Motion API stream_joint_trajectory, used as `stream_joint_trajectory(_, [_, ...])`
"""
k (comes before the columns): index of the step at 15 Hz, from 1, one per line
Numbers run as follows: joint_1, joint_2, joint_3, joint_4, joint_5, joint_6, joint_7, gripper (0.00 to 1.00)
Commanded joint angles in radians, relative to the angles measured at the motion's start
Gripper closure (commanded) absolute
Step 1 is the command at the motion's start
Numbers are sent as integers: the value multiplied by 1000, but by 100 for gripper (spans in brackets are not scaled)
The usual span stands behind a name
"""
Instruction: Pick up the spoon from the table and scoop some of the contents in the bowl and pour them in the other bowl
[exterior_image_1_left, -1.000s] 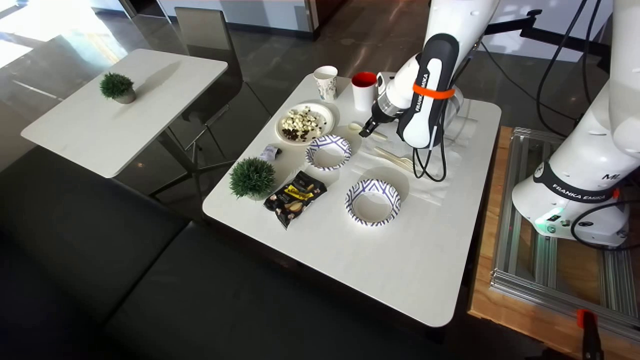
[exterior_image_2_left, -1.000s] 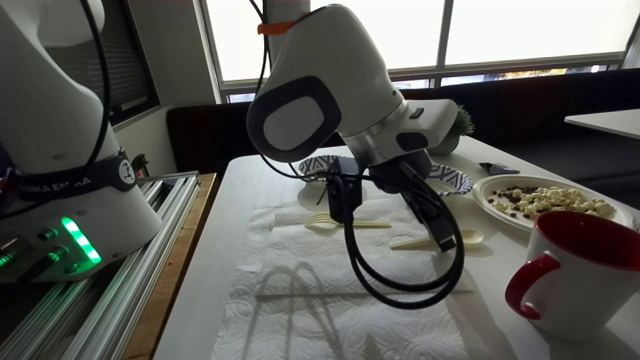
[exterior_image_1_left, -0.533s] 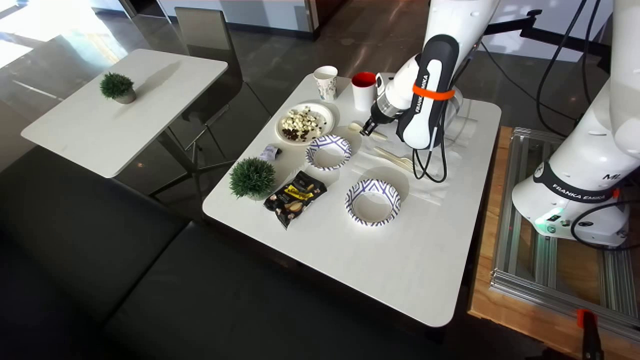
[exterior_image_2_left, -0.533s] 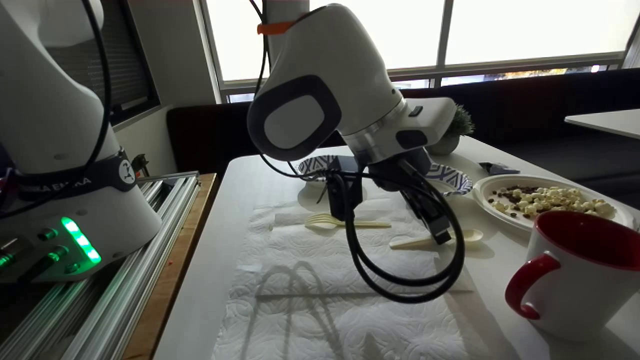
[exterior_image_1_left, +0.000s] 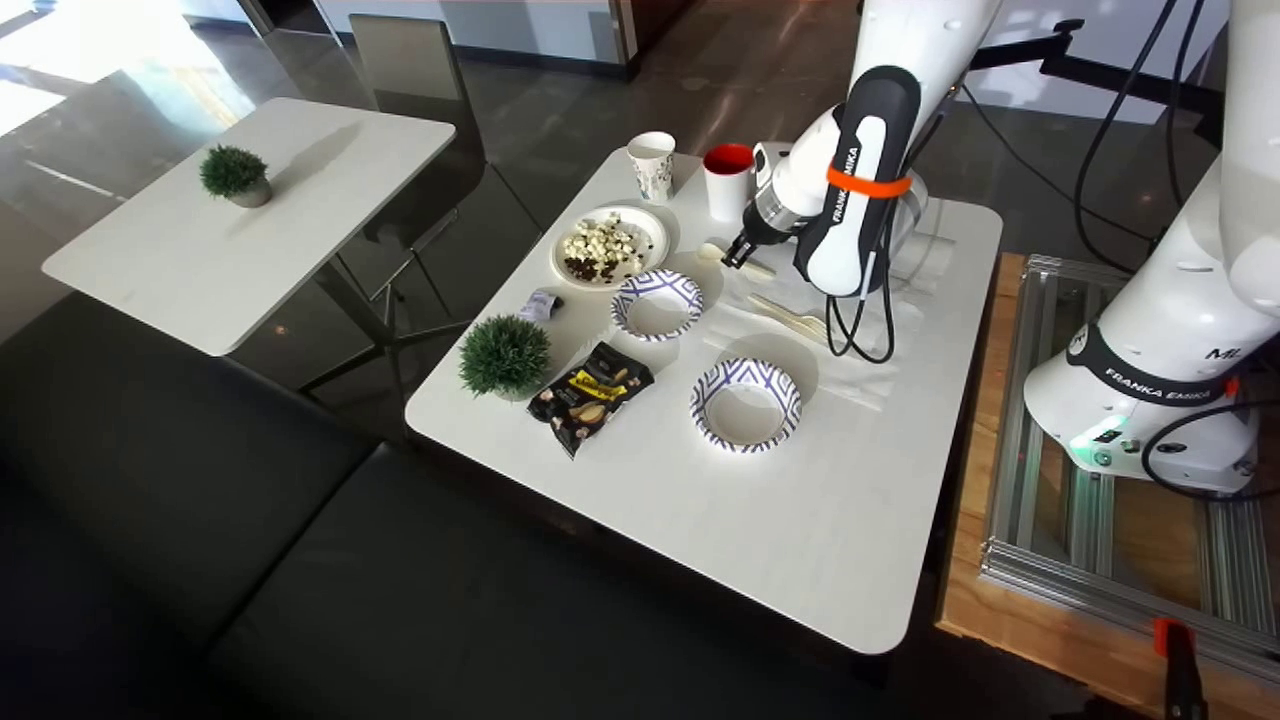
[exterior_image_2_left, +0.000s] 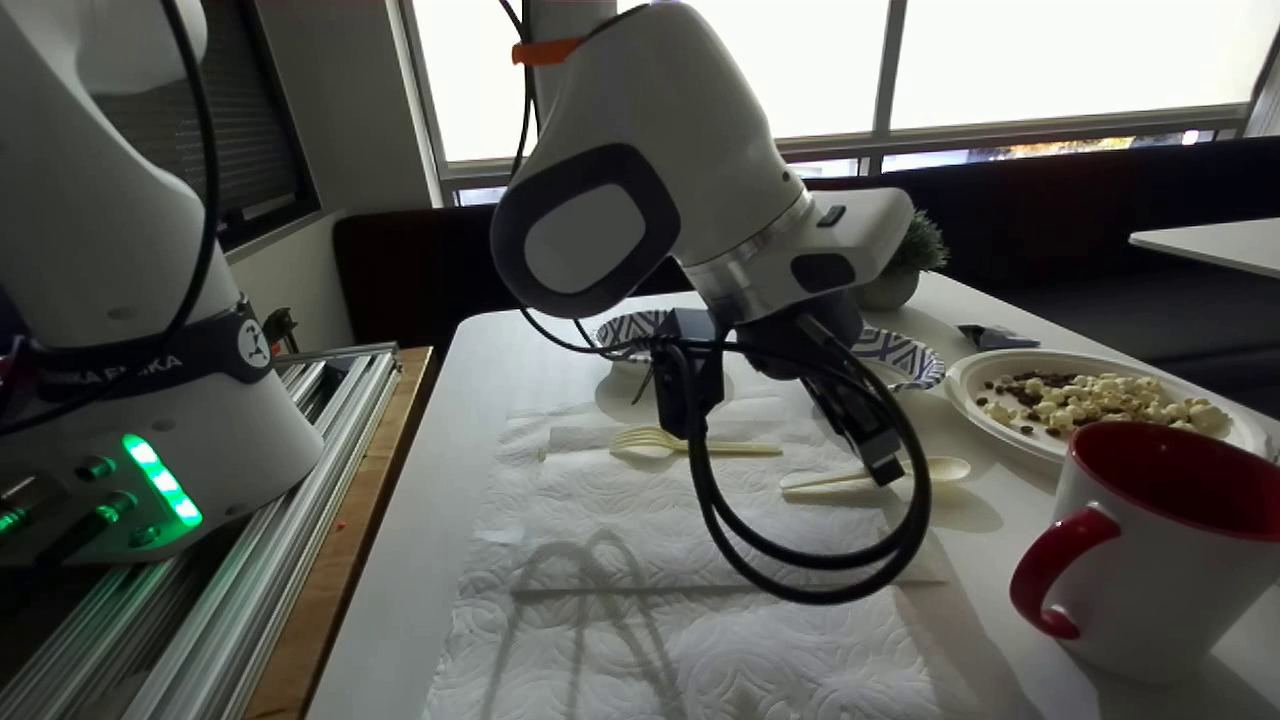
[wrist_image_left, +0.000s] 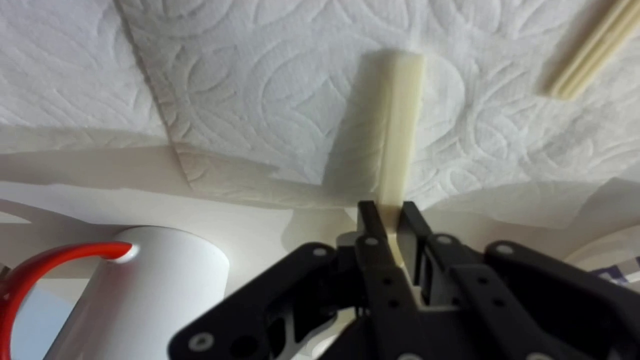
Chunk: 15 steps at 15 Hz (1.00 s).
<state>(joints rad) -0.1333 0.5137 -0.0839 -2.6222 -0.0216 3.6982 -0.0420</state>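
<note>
The cream plastic spoon (exterior_image_1_left: 710, 253) lies at the paper towel's edge in both exterior views (exterior_image_2_left: 945, 468). Its handle (wrist_image_left: 401, 120) points up the wrist view. My gripper (wrist_image_left: 392, 212) is shut on the handle; it also shows in both exterior views (exterior_image_1_left: 733, 264) (exterior_image_2_left: 885, 472). A shadow beside the spoon suggests it is slightly off the table. The white plain-rimmed bowl (exterior_image_1_left: 660, 243) (exterior_image_2_left: 985, 428) holds the contents (exterior_image_1_left: 598, 250) (exterior_image_2_left: 1110, 400), pale pieces and dark bits. Two blue-patterned bowls (exterior_image_1_left: 657, 317) (exterior_image_1_left: 745, 412) look empty. The spoon's scoop is hidden in the wrist view.
A red-and-white mug (exterior_image_1_left: 728, 190) (exterior_image_2_left: 1160, 570) stands close to the gripper. A paper cup (exterior_image_1_left: 652, 165) is beyond it. A fork (exterior_image_2_left: 700, 447) lies on the paper towel (exterior_image_2_left: 640, 500). A black snack bag (exterior_image_1_left: 592, 390), potted plant (exterior_image_1_left: 505, 355) and small packet (exterior_image_1_left: 540, 305) sit farther off.
The fingers have come together on the spoon's handle. The gripper has risen slightly, and the spoon has shifted a little, with its shadow now apart from it.
</note>
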Motion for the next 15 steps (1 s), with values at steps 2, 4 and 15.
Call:
stream_joint_trajectory(2, [111, -248, -90, -154, 84, -143, -100, 97])
stream_joint_trajectory(4, [251, -344, -211, -184, 209, -292, -254, 97])
stream_joint_trajectory(15, [330, -340, -303, -118, 195, -376, -346, 97])
